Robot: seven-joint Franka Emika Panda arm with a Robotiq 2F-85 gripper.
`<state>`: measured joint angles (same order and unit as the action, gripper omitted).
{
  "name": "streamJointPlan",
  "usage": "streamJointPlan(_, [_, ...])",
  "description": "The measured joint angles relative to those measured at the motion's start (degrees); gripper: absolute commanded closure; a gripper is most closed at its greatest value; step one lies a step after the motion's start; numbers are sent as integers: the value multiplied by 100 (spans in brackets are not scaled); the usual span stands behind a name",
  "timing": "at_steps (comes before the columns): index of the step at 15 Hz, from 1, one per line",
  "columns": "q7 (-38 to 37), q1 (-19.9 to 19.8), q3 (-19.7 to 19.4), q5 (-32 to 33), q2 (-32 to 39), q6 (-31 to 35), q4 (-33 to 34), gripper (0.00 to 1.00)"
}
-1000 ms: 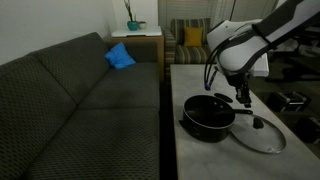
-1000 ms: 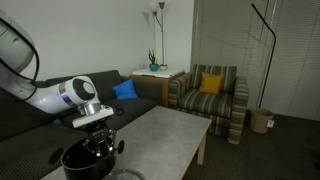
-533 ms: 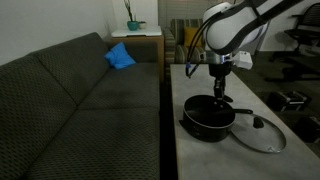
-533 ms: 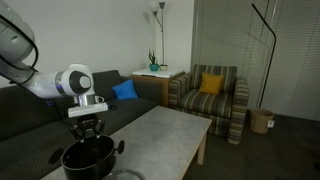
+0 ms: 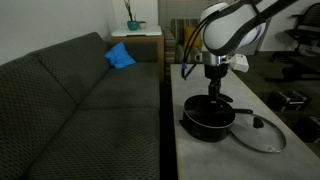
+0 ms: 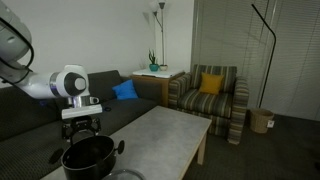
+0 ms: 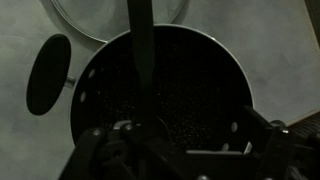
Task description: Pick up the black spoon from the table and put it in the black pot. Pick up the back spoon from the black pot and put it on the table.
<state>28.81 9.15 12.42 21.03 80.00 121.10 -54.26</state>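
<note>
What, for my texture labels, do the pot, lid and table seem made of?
The black pot: probably metal under a dark matte coating; its interior looks finely speckled in the wrist view. The lid: seemingly clear glass, see-through, with a shiny metal rim. The table: light grey, matte, concrete-look top; true material unclear.

A home living room: a long dark grey fabric sofa (image 5: 80, 100) with a blue cushion (image 5: 120, 56), a striped armchair (image 6: 205, 95), a tall floor lamp (image 6: 157, 9), a potted plant (image 5: 132, 20) on a small white side table (image 5: 146, 44), and a low light grey table (image 6: 165, 135).
</note>
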Motion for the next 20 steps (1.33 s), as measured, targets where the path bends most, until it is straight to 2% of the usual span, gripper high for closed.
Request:
streamJointPlan(2, [0, -1, -2, 0, 1, 0, 0, 0])
streamJointPlan(10, [196, -66, -59, 113, 4, 26, -58, 0])
streamJointPlan(14, [357, -250, -160, 213, -17, 142, -143, 0])
streamJointPlan(20, [547, -575, -194, 379, -19, 659, -320, 0])
